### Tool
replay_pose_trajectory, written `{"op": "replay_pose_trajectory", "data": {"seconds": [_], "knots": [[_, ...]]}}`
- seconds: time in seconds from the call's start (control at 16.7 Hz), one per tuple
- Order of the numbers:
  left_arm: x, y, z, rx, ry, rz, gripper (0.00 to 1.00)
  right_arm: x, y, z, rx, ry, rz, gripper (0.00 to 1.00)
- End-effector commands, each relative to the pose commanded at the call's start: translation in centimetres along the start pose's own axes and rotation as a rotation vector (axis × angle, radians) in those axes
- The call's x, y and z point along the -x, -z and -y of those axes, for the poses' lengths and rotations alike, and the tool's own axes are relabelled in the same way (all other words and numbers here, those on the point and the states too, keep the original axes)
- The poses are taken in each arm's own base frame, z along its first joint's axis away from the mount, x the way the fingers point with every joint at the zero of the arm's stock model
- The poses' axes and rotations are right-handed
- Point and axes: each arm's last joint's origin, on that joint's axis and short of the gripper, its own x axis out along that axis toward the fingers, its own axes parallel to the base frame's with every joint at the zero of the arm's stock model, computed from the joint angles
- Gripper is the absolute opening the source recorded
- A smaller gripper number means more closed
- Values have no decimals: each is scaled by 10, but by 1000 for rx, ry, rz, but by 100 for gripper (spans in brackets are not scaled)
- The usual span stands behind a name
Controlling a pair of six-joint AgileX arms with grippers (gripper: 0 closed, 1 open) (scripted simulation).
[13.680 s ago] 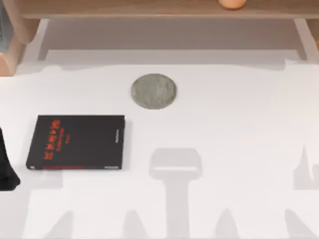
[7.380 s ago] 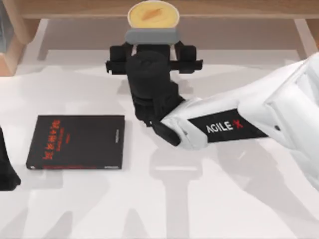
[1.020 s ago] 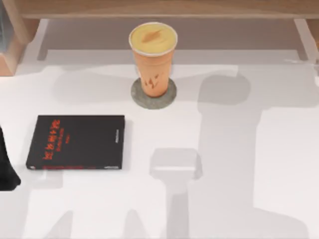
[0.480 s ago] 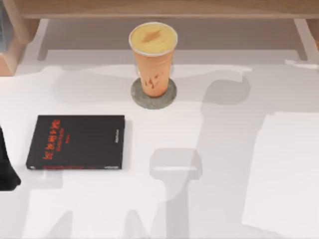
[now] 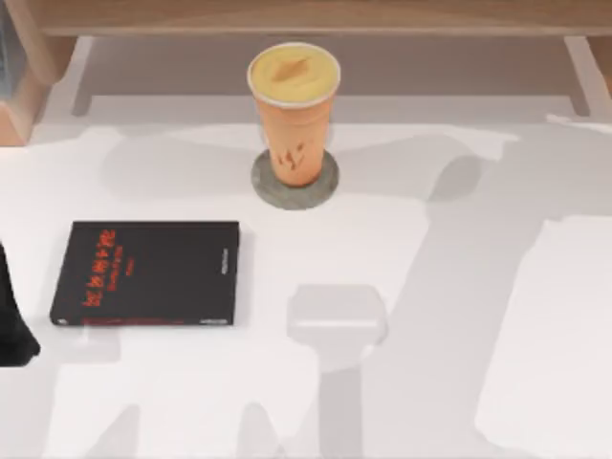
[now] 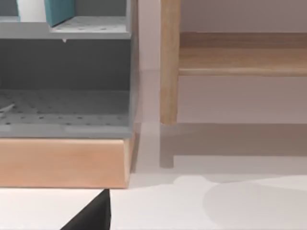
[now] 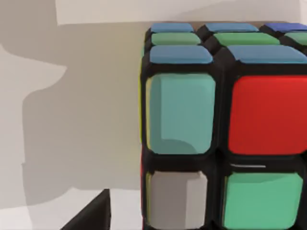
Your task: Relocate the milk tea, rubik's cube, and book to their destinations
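The milk tea (image 5: 293, 105), an orange-tan cup with a pale yellow lid, stands upright on a round grey coaster (image 5: 320, 189) at the table's back middle, with no gripper at it. The rubik's cube (image 7: 225, 129) sits very close in the right wrist view, resting on the white table, and a dark part of my right gripper (image 7: 91, 216) shows beside it. The light blue book (image 6: 60, 9) with white page edges stands in a grey shelf unit (image 6: 67, 72) in the left wrist view. My left gripper (image 5: 11, 320) is parked at the table's left edge.
A black book with red lettering (image 5: 145, 273) lies flat at the left of the table. A wooden shelf (image 5: 306, 14) runs along the back, with a wooden post (image 6: 170, 62) beside the grey unit. Arm shadows fall across the right half of the table.
The right arm set the milk tea on the coaster and has left the top view. In the last second only its shadow has shifted over the table's right side.
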Motion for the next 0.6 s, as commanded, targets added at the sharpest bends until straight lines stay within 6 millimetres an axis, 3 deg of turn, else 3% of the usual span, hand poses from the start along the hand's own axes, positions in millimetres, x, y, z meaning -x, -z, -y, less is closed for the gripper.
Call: {"op": "replay_pose_trajectory", "data": {"seconds": [0.24, 0.54, 0.6], "knots": [[0, 0, 0, 0, 0, 0, 100, -14, -7, -3, 0, 2, 0, 100], [0, 0, 0, 0, 0, 0, 100, -15, -8, -3, 0, 2, 1, 100], [0, 0, 0, 0, 0, 0, 100, -15, -8, -3, 0, 2, 1, 92]]}}
